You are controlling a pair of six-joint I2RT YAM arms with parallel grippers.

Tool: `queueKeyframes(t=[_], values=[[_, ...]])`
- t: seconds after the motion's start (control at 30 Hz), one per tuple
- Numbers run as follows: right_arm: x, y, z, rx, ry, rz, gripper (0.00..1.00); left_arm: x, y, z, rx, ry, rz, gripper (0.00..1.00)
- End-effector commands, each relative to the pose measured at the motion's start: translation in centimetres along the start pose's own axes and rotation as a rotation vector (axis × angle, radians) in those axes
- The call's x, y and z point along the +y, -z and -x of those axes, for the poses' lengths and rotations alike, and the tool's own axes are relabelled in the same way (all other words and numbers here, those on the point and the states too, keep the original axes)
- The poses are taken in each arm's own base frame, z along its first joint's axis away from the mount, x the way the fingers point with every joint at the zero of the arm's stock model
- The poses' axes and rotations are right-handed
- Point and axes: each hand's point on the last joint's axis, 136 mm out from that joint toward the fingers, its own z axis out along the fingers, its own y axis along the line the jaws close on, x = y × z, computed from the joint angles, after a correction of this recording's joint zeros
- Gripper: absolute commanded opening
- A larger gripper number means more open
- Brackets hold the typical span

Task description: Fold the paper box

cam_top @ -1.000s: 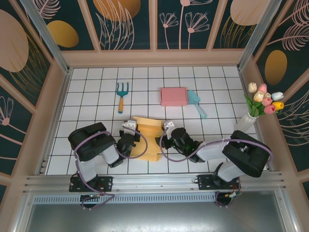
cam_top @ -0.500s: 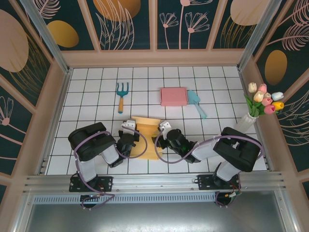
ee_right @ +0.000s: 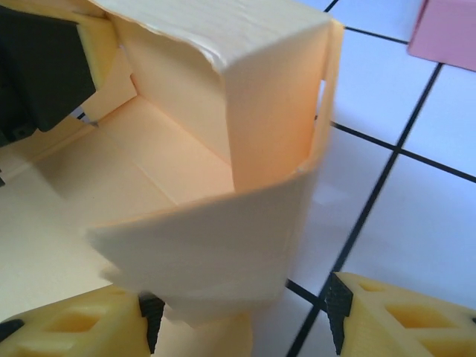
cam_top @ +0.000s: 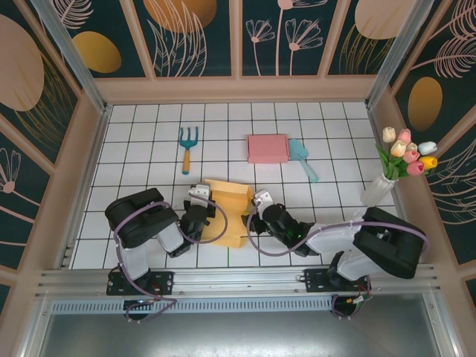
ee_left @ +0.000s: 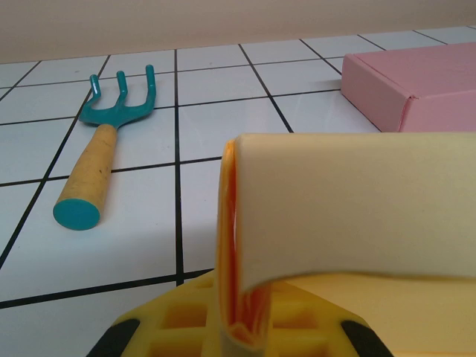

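The pale yellow paper box (ee_right: 223,186) stands half-formed, one corner raised and its inner floor showing. The right claw (ee_right: 238,327) gapes wide, a lower flap between its yellow fingertips (ee_right: 401,320). The white tiled worktop (ee_right: 416,223) lies to the right, with a pink box's corner (ee_right: 450,30) beyond.

We see the paper box (cam_top: 229,212), made of pale yellow-orange card, lying half folded on the white tiled tabletop (cam_top: 149,119), around the middle and towards the near edge. At its far end the walls stand upright and meet in a corner above the flat base, while the nearer part lies flat. One raised flap curls over along its top edge.
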Motion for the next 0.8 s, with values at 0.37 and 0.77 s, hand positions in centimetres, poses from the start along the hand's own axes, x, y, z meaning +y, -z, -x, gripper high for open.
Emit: queueKeyframes(t=[0.37, 0.77], values=[[-4.1, 6.5, 3.1, -0.162, -0.170, -0.125, 0.64, -0.8, -0.1, -2.2, 0.078, -0.055, -0.038, 0.00], [-4.9, 4.6, 2.1, -0.149, -0.186, -0.075, 0.59, -0.9, 0.0, -2.1, 0.075, -0.056, -0.049, 0.00]])
